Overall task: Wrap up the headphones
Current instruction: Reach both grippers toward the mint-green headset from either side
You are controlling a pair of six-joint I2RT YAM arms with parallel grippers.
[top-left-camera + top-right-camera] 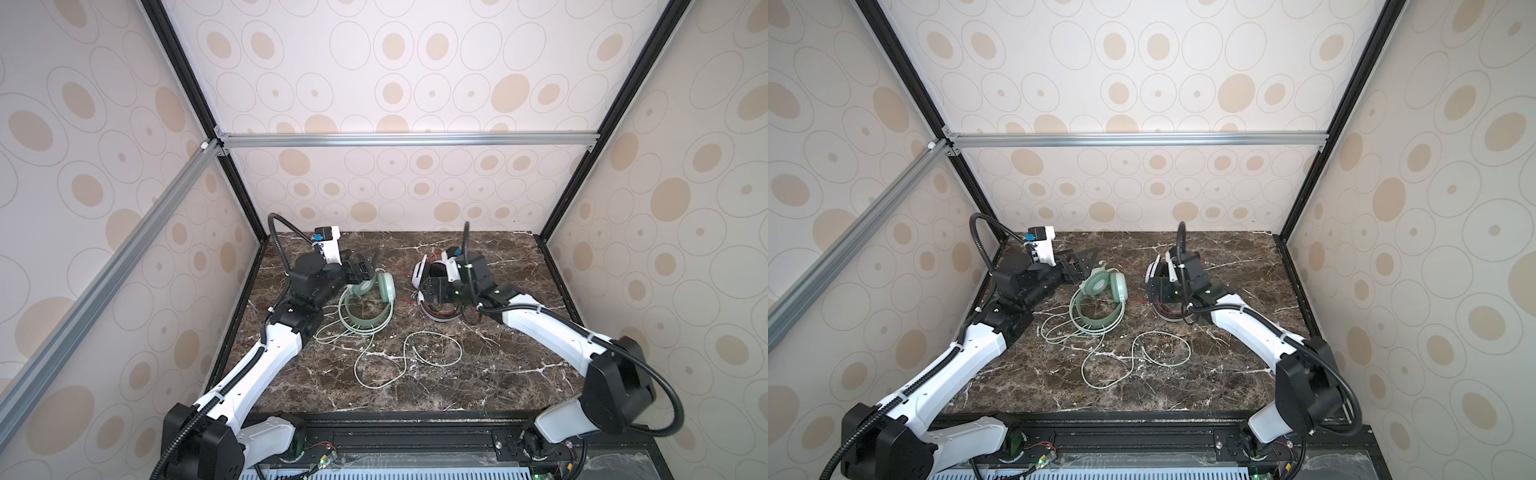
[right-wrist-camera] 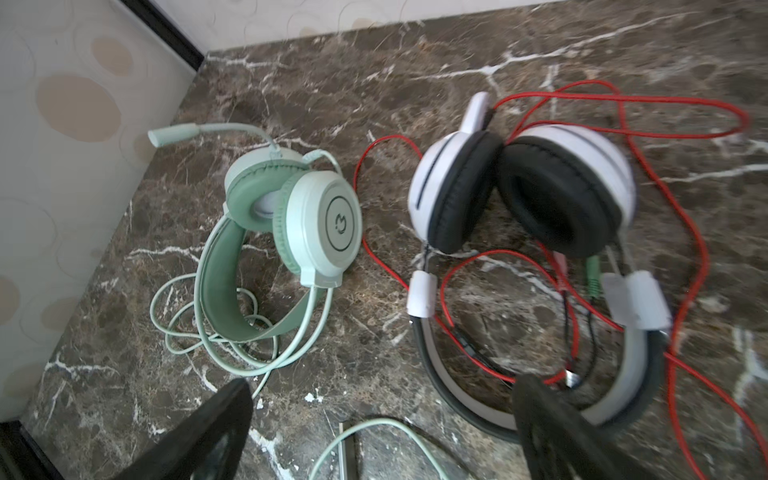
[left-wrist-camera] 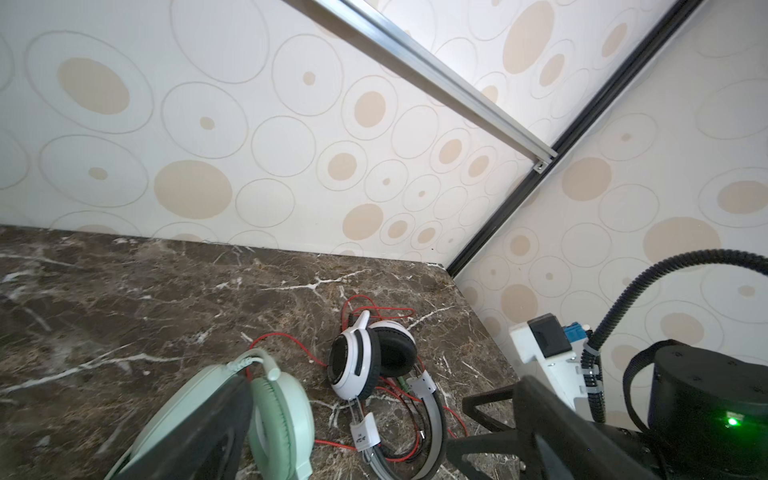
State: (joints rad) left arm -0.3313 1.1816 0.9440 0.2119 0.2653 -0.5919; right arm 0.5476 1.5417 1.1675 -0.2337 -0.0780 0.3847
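My left end effector (image 1: 365, 266) gapes empty high above the mint headphones (image 2: 320, 216), touching nothing; my right end effector (image 2: 382, 386) — wide, empty — hangs over the white-and-black headphones (image 2: 561, 195).

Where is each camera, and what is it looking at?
Both top views: high above the arm bases, looking down on the table; left arm and right arm show.
Left wrist: on the left arm, looking across at the back wall; open left gripper shows.
Right wrist: on the right arm, looking down; open right gripper shows.
Shared: all see the green headphones and white headphones.
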